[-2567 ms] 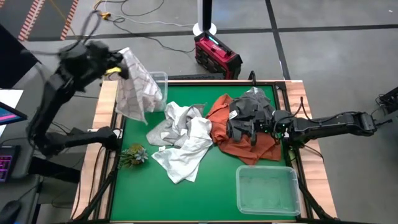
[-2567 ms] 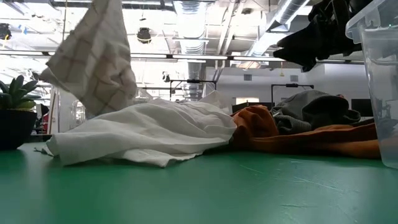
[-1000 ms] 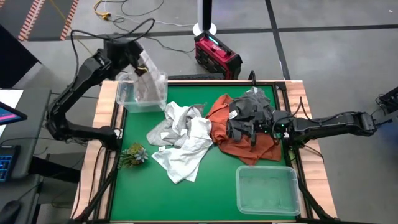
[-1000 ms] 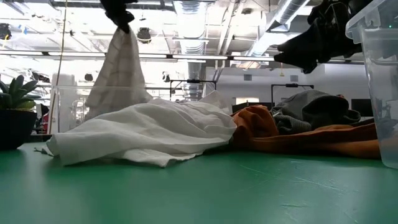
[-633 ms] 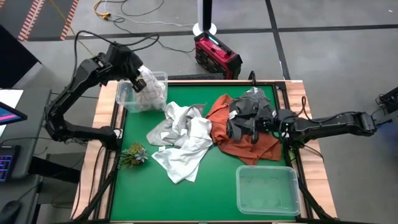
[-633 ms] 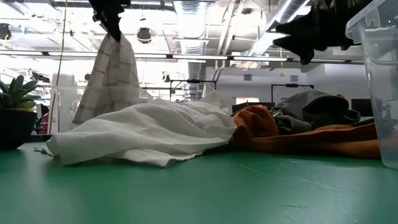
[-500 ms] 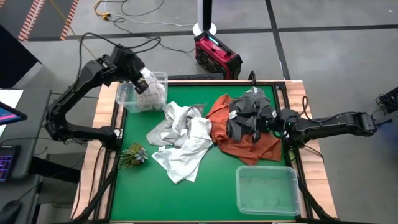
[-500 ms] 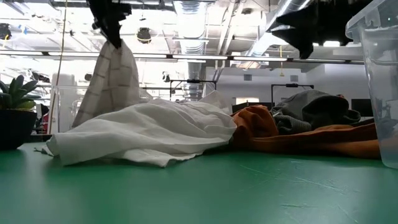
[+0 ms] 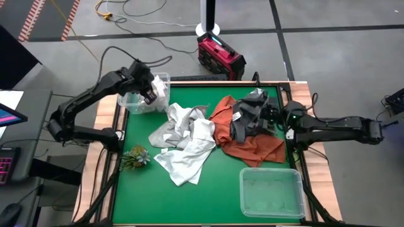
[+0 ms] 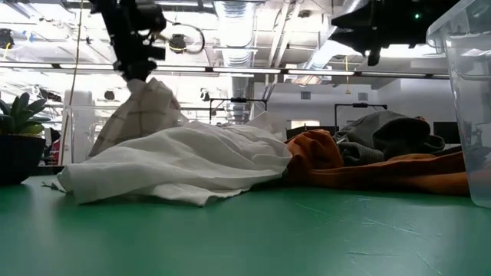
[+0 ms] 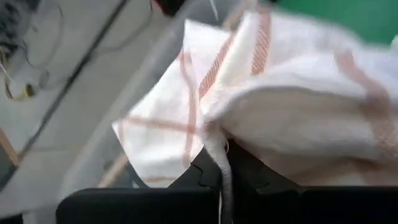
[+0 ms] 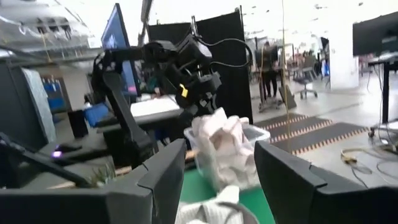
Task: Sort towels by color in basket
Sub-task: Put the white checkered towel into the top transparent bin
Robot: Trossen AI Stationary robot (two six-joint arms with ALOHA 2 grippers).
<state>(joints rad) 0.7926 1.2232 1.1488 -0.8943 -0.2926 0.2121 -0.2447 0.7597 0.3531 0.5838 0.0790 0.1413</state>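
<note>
At upper left, the left gripper [image 9: 149, 93], jaws shut on the checked towel [image 11: 273, 118], lowers it into the bin [image 9: 134, 103]. The right gripper [image 9: 262, 116] hovers, jaws half open and empty, over the heap [image 9: 208, 135] not yet sorted.

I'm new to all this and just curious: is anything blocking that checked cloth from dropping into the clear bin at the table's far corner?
Nothing visible does. The left pincer is shut on the checked towel, which already hangs down into the clear bin. The right pincer waits open above the dark grey towel.
</note>
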